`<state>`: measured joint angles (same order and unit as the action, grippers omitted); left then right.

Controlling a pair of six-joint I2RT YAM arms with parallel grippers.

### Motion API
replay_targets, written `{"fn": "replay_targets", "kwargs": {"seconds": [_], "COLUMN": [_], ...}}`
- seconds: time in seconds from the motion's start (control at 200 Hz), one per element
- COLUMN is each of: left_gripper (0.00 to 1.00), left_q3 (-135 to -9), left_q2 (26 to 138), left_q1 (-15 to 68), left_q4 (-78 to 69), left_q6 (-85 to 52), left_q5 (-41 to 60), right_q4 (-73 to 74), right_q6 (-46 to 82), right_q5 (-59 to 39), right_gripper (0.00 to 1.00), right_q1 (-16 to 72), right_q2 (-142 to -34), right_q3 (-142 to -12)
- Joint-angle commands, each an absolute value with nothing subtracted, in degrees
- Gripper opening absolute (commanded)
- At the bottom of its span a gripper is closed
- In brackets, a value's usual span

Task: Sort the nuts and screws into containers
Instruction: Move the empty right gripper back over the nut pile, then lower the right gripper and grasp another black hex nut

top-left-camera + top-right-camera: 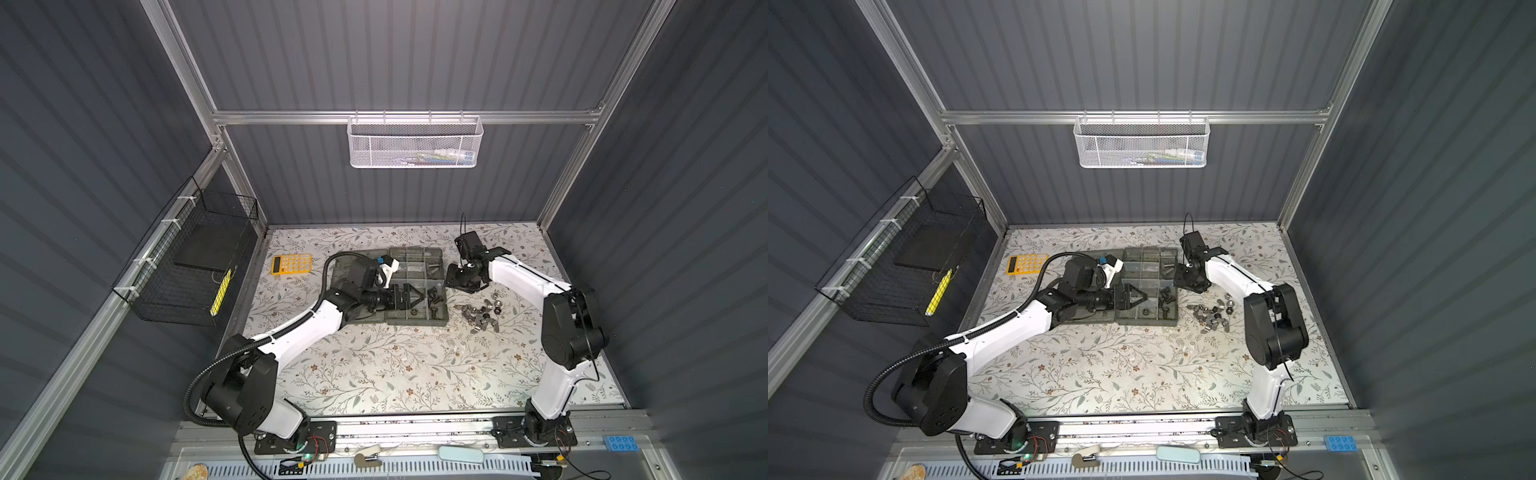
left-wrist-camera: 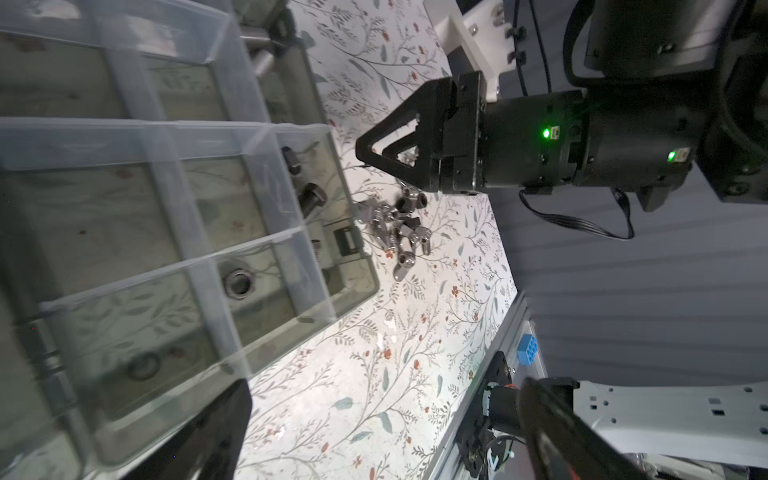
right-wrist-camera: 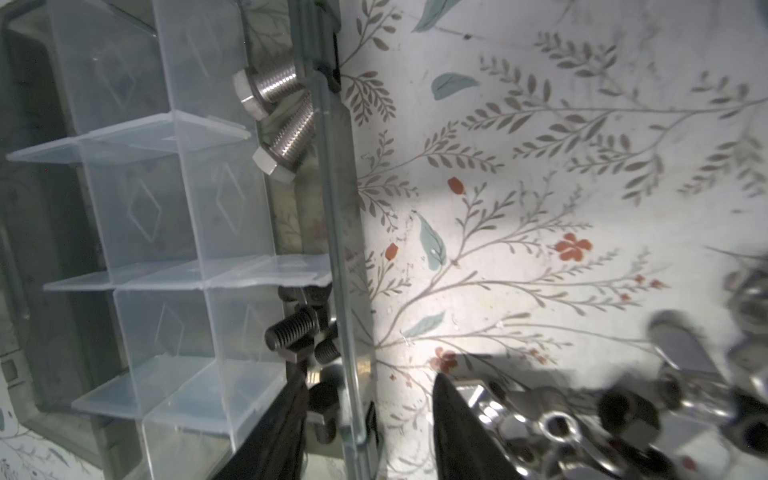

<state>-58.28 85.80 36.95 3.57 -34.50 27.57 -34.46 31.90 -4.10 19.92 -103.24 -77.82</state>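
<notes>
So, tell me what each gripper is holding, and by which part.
Nothing. The left gripper and the right gripper both stand open, fingers apart and gripping nothing.

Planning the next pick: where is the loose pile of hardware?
In both top views the loose pile lies on the table, just right of the organizer case.

Dark, seemingly corrugated walls surround a floral-patterned tabletop.
</notes>
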Motion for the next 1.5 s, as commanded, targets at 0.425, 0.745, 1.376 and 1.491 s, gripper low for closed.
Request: {"fn": "replay_targets", "kwargs": {"seconds": [0.425, 0.745, 1.376, 1.491], "left_gripper": [1.00, 1.00, 1.00, 1.00], "left_q3": [-70.99, -78.25, -80.33, -80.33], "left_q2": [98.85, 105.45, 109.19, 109.75], "left_q1": [45.82, 47.88, 48.01, 47.99], "left_q4": [2.95, 3.08, 3.42, 3.82], "left_q6": [-31.78, -31.92, -31.74, -31.47], "left_q5": [25.25, 26.92, 27.80, 27.80], "right_q4": [-36.74, -34.37, -33.00, -33.22], "right_q6": [27.01, 25.56, 23.93, 23.82], "right_q5": [-1.40, -2.35, -2.68, -2.83], "right_gripper": [0.67, 0.59, 0.42, 0.39], "right_q1": [4.19, -0.40, -1.14, -1.14], "right_q2": [-90.40, -93.97, -102.60, -103.08], "right_q3": [-58.94, -58.08, -62.33, -62.90]}}
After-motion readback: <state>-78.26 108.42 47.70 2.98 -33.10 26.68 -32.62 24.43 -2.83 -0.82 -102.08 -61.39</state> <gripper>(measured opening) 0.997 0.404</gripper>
